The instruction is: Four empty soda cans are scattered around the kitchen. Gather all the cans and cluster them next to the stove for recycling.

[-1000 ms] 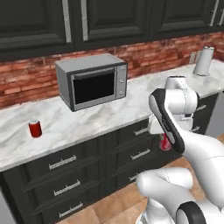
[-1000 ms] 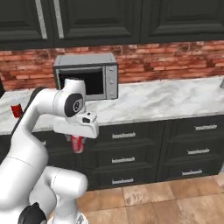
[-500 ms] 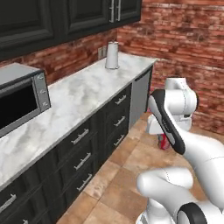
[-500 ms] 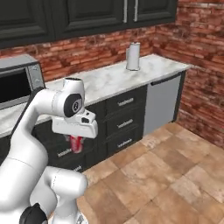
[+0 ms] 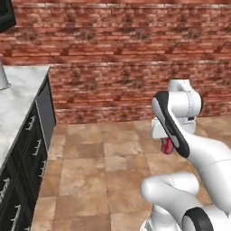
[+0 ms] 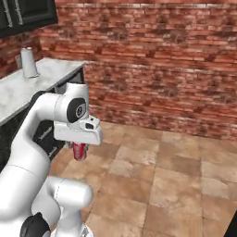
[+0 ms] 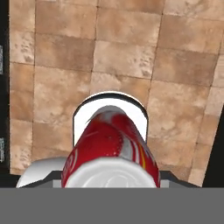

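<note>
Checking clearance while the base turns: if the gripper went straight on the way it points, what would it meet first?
The gripper, shut on the soda can, points down. Below the can lies the tile floor; nothing else seems to stand between, though the gap is hard to judge.

swinging past the microwave and cabinets, now facing a brick wall and tiled floor, marble counter sliding to the frame's left edge
</note>
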### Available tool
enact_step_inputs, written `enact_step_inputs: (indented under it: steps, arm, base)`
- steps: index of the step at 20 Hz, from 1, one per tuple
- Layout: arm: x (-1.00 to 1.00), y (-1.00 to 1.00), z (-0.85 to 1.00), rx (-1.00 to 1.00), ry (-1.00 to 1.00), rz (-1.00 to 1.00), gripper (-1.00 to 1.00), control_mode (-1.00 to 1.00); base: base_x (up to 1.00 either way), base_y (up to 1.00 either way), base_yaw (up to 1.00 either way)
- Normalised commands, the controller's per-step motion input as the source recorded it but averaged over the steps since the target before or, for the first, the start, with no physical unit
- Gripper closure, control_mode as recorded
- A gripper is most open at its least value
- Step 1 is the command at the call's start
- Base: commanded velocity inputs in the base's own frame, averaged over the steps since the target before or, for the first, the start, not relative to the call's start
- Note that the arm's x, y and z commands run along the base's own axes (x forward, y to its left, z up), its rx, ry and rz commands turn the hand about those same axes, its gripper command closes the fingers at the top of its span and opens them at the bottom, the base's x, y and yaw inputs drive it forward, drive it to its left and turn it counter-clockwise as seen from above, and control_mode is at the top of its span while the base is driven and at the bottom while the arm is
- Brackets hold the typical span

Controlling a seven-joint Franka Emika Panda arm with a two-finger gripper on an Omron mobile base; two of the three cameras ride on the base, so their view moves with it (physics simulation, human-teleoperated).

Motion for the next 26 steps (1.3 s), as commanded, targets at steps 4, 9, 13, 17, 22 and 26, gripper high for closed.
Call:
enact_step_inputs:
  steps: [4,9,13,17,22,26]
  arm:
    - [0.00,0.00,0.00,0.00,0.00,0.00,1.00,1.00]
    - [0.00,0.00,0.00,0.00,0.00,0.00,1.00,1.00]
    - [0.00,0.00,0.00,0.00,0.00,0.00,1.00,1.00]
    - [0.00,0.00,0.00,0.00,0.00,0.00,1.00,1.00]
    - [0.00,0.00,0.00,0.00,0.00,0.00,1.00,1.00]
    - [0.00,0.00,0.00,0.00,0.00,0.00,1.00,1.00]
  base:
    - [-0.02,0.00,-1.00]
    - [-0.01,0.00,-1.00]
    - [0.00,0.00,-1.00]
    - [0.00,0.00,-1.00]
    - [0.00,0.00,-0.97]
    - [0.00,0.00,-0.93]
